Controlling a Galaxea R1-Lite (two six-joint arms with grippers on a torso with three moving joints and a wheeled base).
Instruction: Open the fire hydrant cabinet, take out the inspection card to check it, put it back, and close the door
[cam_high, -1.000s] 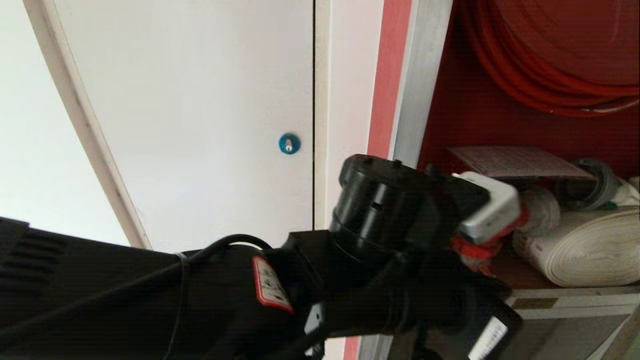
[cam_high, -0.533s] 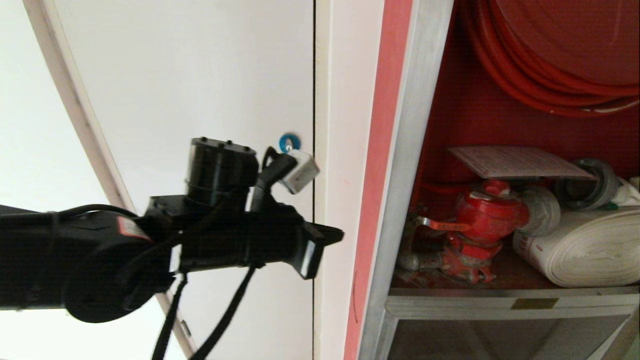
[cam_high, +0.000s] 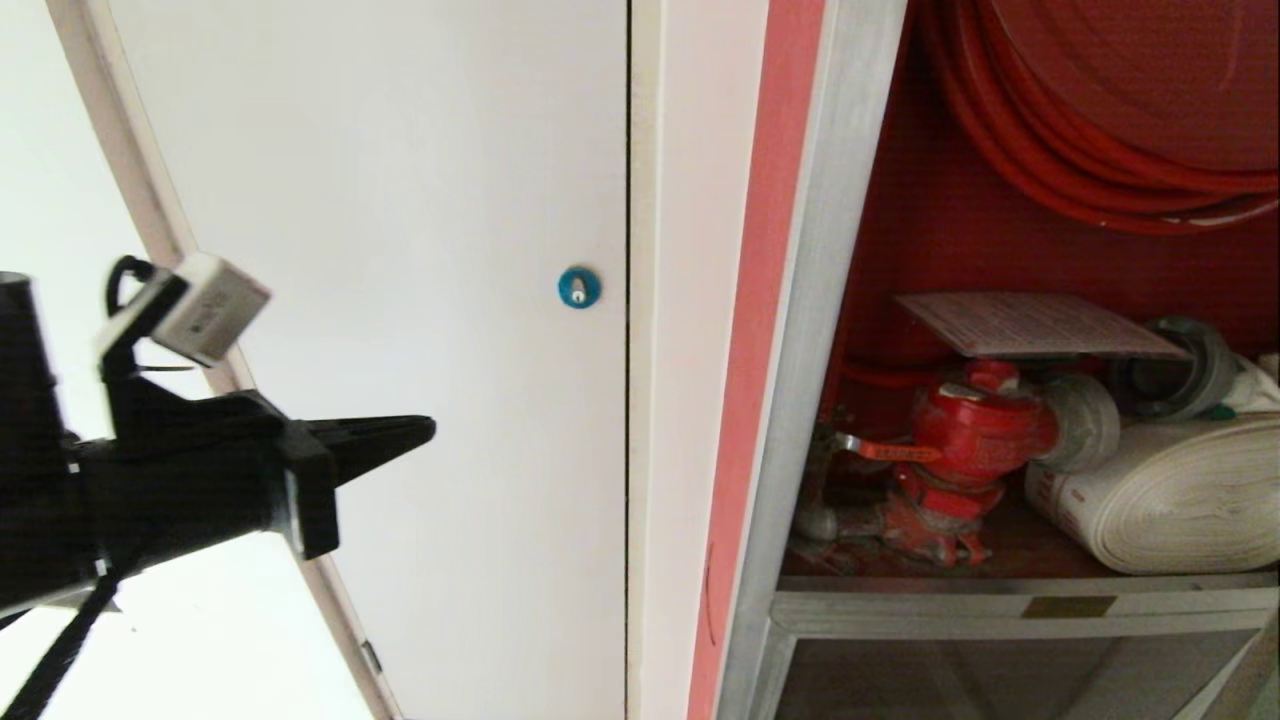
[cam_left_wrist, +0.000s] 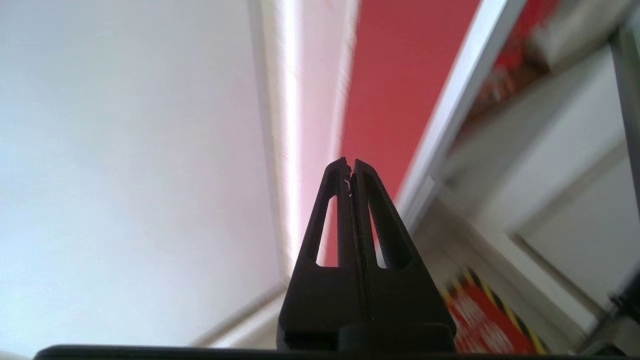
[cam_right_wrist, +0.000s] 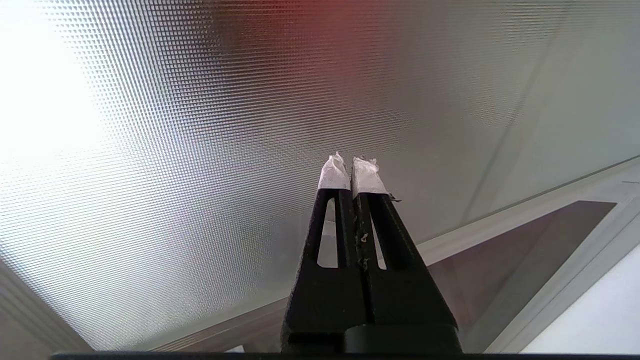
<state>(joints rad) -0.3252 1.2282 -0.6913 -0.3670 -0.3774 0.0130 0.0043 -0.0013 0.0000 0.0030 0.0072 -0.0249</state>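
Fire hydrant cabinet (cam_high: 815, 330): stood open at the right, red inside.
White door (cam_high: 400, 300): left of the cabinet, shut.
Left gripper (cam_high: 425, 432): before the white door, well apart from the cabinet, fingers pressed together, empty.
Right gripper (cam_right_wrist: 352, 167): fingers together, empty.
Inspection card (cam_high: 1035, 325): lay flat atop the red valve (cam_high: 975, 430) inside the cabinet.

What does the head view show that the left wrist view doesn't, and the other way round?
Head view only: the inspection card lying on the red valve, the rolled hose, the hose reel and the white door's blue lock. Left wrist view only: the left gripper's fingertips pressed together, empty, and a red striped label. Both: the left gripper, the white door and the cabinet frame.
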